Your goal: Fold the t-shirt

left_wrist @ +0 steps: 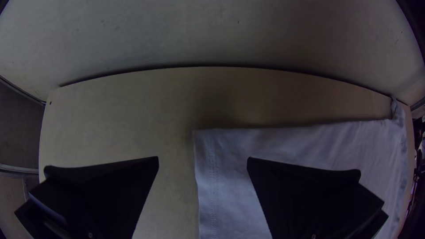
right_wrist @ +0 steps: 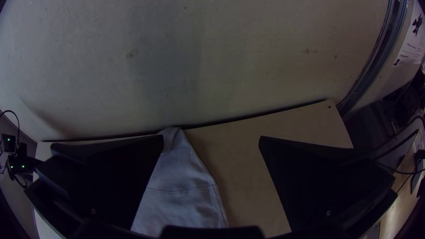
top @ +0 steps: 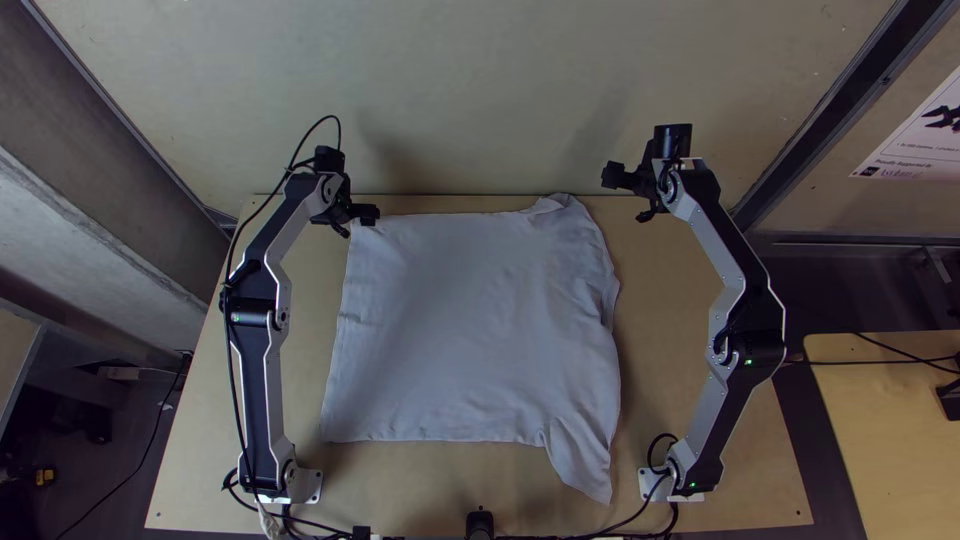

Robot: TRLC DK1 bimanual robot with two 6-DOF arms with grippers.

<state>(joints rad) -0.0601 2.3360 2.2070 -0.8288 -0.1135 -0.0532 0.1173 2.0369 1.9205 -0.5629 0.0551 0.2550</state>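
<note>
T-shirt [top: 480, 330], pale, seen from above: spread across the middle of the wooden table [top: 400, 490], a flap pointing nearward at its near right. The left gripper [top: 360, 222] is at its far left corner; the right gripper [top: 625, 196] hangs right of its far right corner. Beyond stands a wall [top: 450, 90]; another table [top: 890, 430] is at right

Left wrist view: fingers [left_wrist: 128, 190] wide apart, stitched edge [left_wrist: 213, 177] between

Right wrist view: fingers [right_wrist: 128, 177] wide apart, cloth and bare wood between
</note>
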